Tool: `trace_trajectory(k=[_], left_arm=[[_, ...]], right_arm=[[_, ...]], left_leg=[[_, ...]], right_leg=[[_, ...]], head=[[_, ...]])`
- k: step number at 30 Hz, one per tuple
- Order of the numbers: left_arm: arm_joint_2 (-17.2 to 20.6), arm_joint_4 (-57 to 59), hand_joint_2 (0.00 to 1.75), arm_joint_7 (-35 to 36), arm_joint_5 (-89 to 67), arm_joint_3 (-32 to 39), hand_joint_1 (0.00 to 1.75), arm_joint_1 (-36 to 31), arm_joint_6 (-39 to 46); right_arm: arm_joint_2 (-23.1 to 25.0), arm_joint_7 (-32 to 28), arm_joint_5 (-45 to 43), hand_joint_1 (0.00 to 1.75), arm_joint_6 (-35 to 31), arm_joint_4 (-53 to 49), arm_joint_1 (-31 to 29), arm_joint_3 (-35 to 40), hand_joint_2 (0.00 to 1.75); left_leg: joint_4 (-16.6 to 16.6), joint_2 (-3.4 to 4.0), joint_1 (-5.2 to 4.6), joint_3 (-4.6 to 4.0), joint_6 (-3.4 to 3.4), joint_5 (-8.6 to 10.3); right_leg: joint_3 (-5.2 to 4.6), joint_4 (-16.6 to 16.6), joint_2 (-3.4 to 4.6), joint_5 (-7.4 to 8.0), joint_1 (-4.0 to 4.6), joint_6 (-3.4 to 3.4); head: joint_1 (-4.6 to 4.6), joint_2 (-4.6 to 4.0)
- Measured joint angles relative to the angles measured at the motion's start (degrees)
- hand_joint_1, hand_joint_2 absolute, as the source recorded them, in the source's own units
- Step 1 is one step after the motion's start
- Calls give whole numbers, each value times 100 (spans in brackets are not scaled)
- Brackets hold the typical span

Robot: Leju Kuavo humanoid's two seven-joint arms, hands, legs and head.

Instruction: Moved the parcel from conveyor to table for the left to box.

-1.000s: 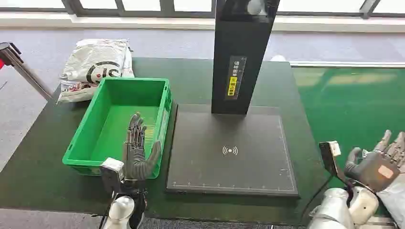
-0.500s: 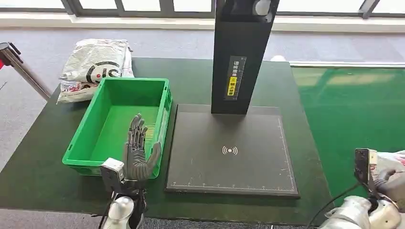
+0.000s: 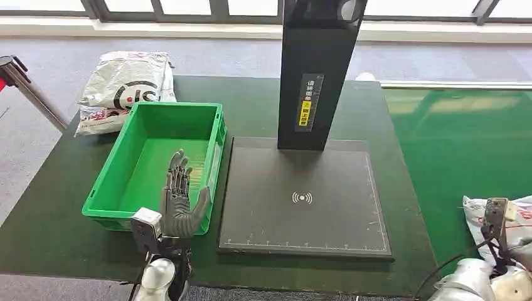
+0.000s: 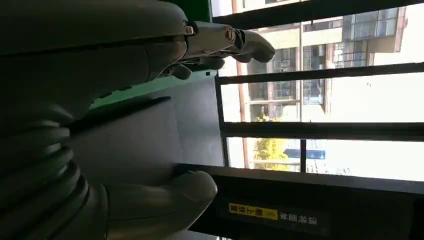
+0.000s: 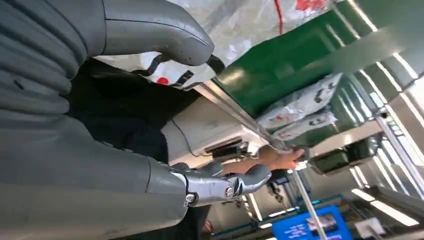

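We note the left hand [image 3: 180, 202] near the front edge of the tabletop [image 3: 56, 219], raised upright over the near rim of the green bin [image 3: 154, 164]. Its fingers are straight and apart and it holds nothing; we judge it waits there to do the boxing once a parcel arrives.

The right arm sits low at the right. In the right wrist view the right hand [image 5: 150, 100] hovers just beside a white parcel [image 3: 511, 216] on the conveyor [image 3: 464, 144], thumb and fingers spread with nothing between them. We judge this a reach for the pickup, grasp not yet made.

The black pad [image 3: 304, 197] with its scanner post [image 3: 317, 75] lies between bin and conveyor, the likely set-down spot. Farther off, a second bag [image 3: 125, 84] rests at the tabletop's far left corner, behind the bin.
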Motion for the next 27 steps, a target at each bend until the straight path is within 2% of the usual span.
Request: trace_trajectory(k=[6, 10, 14, 18, 22, 27], left_arm=[[0, -77, 175, 0, 68, 33, 0, 19, 55], [0, -112, 175, 0, 48, 46, 0, 23, 33], [0, -125, 175, 0, 48, 87, 0, 31, -6], [0, -149, 175, 0, 48, 118, 0, 40, -26], [0, -225, 175, 0, 26, 195, 0, 63, -46], [-4, -276, 175, 0, 26, 267, 0, 83, -46]], right_arm=[[-240, 1049, -125, 0, 0, 356, 129, 839, 175], [-376, 1532, -15, 0, 0, 722, 125, 1372, 175], [-561, 2213, -300, 0, 0, 1188, 125, 2122, 175], [-746, 2386, -184, 0, 0, 1728, 75, 2709, 175], [-916, 2519, -490, 0, 0, 2340, -5, 3326, 175], [-1017, 2519, -542, 0, 0, 2757, -32, 3693, 175]], left_leg=[[0, -3, 0, 0, 0, 0], [0, 3, 1, 3, 0, 1], [0, 0, 1, 3, 1, 2], [0, 0, 1, 3, 1, 2], [0, -4, 1, 3, 2, 3], [0, -11, 1, 0, 2, 3]], right_leg=[[1, 0, -2, 0, 0, 0], [2, 0, 1, 0, 1, 0], [3, 2, -1, 1, 1, 0], [3, 2, 0, 1, 1, 0], [4, 2, -4, 1, 1, 0], [4, 2, -10, 0, 1, 0]], head=[[0, 0], [0, 0], [0, 0], [0, 0], [0, 0], [0, 0]])
